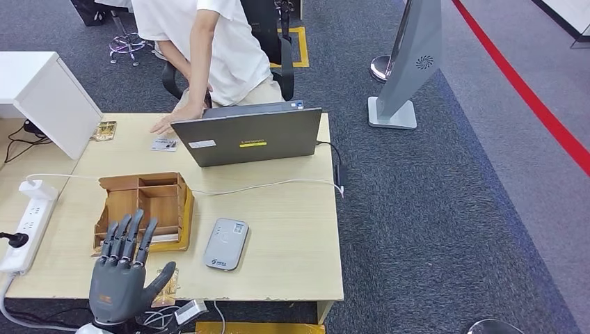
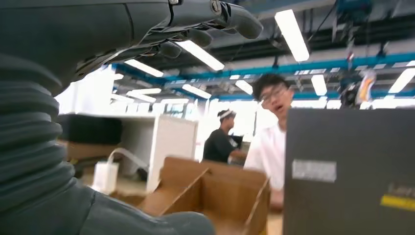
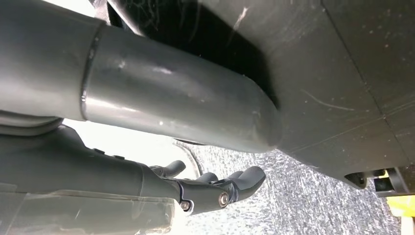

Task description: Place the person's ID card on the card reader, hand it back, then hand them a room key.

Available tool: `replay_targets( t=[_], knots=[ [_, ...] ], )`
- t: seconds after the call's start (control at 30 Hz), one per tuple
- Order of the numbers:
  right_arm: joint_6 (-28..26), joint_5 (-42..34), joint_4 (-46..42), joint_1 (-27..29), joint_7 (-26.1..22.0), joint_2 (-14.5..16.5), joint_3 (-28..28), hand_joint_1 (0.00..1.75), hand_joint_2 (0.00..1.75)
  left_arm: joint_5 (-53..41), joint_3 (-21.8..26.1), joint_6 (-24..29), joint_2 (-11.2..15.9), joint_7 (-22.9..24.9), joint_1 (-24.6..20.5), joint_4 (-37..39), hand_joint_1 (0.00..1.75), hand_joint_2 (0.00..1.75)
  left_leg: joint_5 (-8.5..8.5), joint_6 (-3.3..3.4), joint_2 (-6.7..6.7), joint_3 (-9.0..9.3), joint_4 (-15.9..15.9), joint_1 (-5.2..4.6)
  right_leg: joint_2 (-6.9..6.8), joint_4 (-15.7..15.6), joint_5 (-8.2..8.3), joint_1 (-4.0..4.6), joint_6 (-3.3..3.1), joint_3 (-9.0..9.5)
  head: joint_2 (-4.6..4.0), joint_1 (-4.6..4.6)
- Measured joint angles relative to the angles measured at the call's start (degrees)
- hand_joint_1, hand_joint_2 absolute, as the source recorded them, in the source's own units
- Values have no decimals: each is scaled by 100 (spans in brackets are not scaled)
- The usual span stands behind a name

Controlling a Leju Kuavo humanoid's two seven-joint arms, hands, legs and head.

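Waiting for the ID card: the first step has yet to begin.

From the head view, the left hand [image 1: 124,268] hangs over the table's [image 1: 292,229] near edge, fingers spread and empty, beside the wooden organiser [image 1: 144,209]; the card reader [image 1: 226,243] lies bare, and the ID card [image 1: 164,144] sits far across by the person's hand [image 1: 169,120], left of the laptop [image 1: 247,136]. The left wrist view confirms parted fingers [image 2: 215,14]. The right wrist view shows the right hand [image 3: 215,188] hanging, loosely apart, holding nothing. Next, I judge, comes a long reach forward for the card.

counter: light wooden counter [image 1: 278,209]
far: grey laptop [image 1: 247,134], small ID card [image 1: 164,145]
near: brown wooden organiser box [image 1: 146,209], grey card reader [image 1: 226,243]
left: white power strip [image 1: 28,223]
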Motion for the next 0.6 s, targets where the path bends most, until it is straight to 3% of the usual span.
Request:
replay_targets(
  t=[0.07, 0.3, 0.6],
  knots=[
    [6, 3, 0, 0, -19, 0, 43, 0, 0, 95, 0, 1, 9, -47, 19, 270, 0, 175, 0, 0, 0, 0, 0, 0, 0, 0, 0, 0, 0, 0, 0, 1],
    [9, 4, 0, 1, -73, 0, 159, 0, 0, 283, 140, 2, -124, -469, 16, 1131, 0, 175, 0, 0, 0, 0, 0, 0, 0, 0, 0, 0, 0, 1, 0, 1],
    [-4, 5, 0, 1, -21, 0, 322, 0, 0, 145, 776, 4, -449, -767, -23, 1734, 0, 175, 0, 0, -1, 0, 0, 0, 0, 0, 0, 0, 0, 0, 0, 0]
  ],
)
